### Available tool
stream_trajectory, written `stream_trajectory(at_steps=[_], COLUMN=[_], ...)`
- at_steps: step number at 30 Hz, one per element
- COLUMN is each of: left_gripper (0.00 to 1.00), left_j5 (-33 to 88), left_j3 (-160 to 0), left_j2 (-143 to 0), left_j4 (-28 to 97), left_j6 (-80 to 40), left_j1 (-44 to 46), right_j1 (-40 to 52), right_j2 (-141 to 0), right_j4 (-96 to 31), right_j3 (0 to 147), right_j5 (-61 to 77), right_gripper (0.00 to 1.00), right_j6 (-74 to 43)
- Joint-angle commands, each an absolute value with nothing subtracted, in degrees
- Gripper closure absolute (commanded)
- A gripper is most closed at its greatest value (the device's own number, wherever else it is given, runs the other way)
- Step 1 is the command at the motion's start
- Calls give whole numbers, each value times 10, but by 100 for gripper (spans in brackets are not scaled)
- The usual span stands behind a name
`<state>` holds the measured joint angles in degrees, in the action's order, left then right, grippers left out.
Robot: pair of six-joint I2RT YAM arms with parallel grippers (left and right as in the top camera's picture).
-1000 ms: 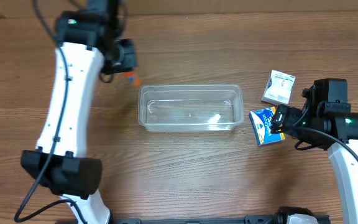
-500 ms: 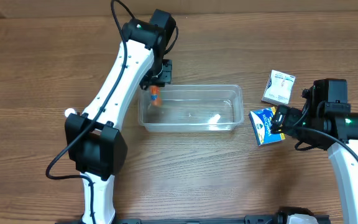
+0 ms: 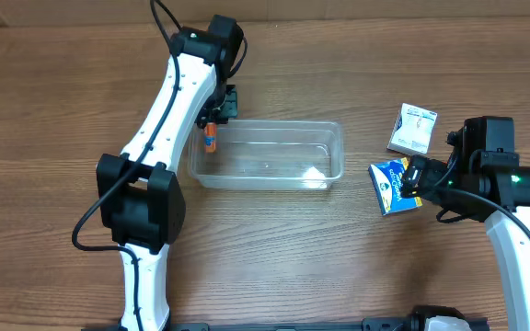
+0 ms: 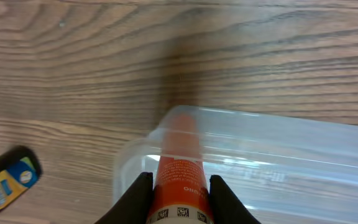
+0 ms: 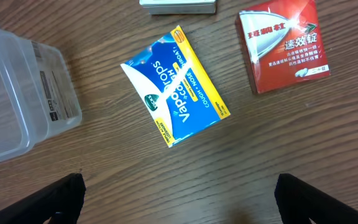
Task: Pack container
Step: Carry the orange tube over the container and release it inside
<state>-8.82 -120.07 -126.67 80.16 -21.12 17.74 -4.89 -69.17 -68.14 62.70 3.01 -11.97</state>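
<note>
The clear plastic container (image 3: 274, 182) lies at the table's middle; it also shows in the left wrist view (image 4: 272, 127) and the right wrist view (image 5: 17, 93). My left gripper (image 3: 213, 127) is shut on an orange tube (image 3: 210, 141), which points down at the container's left end, its tip at the corner wall (image 4: 179, 165). My right gripper (image 3: 413, 175) is open and empty, hovering over a blue Vapodrops box (image 3: 389, 188) (image 5: 176, 86) right of the container.
A white box (image 3: 413, 129) lies behind the blue box. A red box (image 5: 284, 45) lies to its side in the right wrist view. A small dark item with a blue-yellow label (image 4: 8, 183) lies on the wood left of the container.
My left arm came down with the orange tube to the container's left end. The container then slid a little left. The right arm has not moved.
</note>
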Motion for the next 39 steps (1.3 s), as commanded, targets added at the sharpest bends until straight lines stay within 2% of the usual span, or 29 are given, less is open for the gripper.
stream_trajectory(at_steps=[1, 8, 9, 12, 13, 14, 21, 28, 29, 30, 31, 37, 39], left_gripper=[96, 94, 91, 74, 66, 64, 60, 55, 51, 31, 0, 0, 0], left_j5=[-67, -57, -53, -44, -44, -44, -44, -63, -67, -72, -80, -96, -62], left_j3=[-1200, -1193, -1189, -1181, -1181, -1181, -1195, -1303, -1319, -1337, -1346, -1355, -1348], left_j2=[-1265, -1268, -1268, -1268, -1268, -1268, -1266, -1243, -1238, -1225, -1214, -1100, -1063], left_j4=[792, 782, 782, 787, 789, 791, 816, 867, 872, 875, 879, 968, 968], left_j6=[-256, -292, -292, -292, -292, -291, -287, -283, -283, -283, -283, -308, -291], left_j1=[178, 180, 181, 181, 181, 181, 181, 176, 173, 169, 165, 105, 88], right_j1=[-52, -52, -52, -52, -52, -52, -52, -52, -52, -52, -52, -52, -52], right_j2=[-689, -689, -689, -689, -689, -689, -689, -689, -689, -689, -689, -689, -689], right_j4=[-678, -678, -678, -678, -678, -678, -678, -678, -678, -678, -679, -679, -678], right_j3=[642, 642, 642, 642, 642, 642, 642, 642, 642, 642, 642, 642, 642], right_j5=[31, 31, 31, 31, 31, 31, 31, 31, 31, 31, 31, 31, 31], right_gripper=[0, 0, 0, 0, 0, 0, 0, 0, 0, 0, 0, 0, 0], right_j6=[-120, -120, -120, -120, -120, -120, -120, -120, -120, -120, -120, -120, -120])
